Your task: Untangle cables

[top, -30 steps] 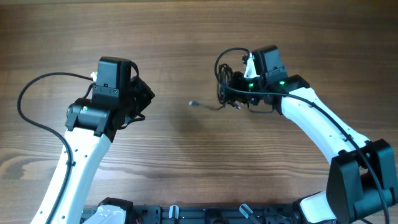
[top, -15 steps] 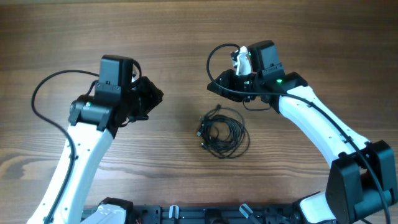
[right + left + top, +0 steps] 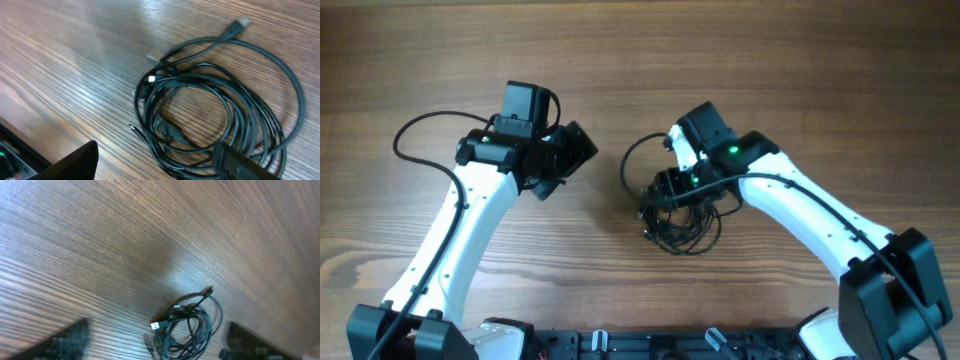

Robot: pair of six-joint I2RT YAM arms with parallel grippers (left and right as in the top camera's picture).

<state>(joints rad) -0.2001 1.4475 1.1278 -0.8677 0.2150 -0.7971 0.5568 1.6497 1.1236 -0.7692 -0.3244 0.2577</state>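
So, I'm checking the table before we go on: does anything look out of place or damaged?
Nothing looks damaged or spilled. The only untidy thing is the cables, lying in one tangled coil on the wooden table with a few plug ends poking out. The right gripper hangs open over the coil.

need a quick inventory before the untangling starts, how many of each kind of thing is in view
coiled bundle of thin black cables: 1 (strands inside too tangled to count)
grippers: 2, the left gripper and the right gripper, both open and holding nothing
wooden table: 1
total: 4
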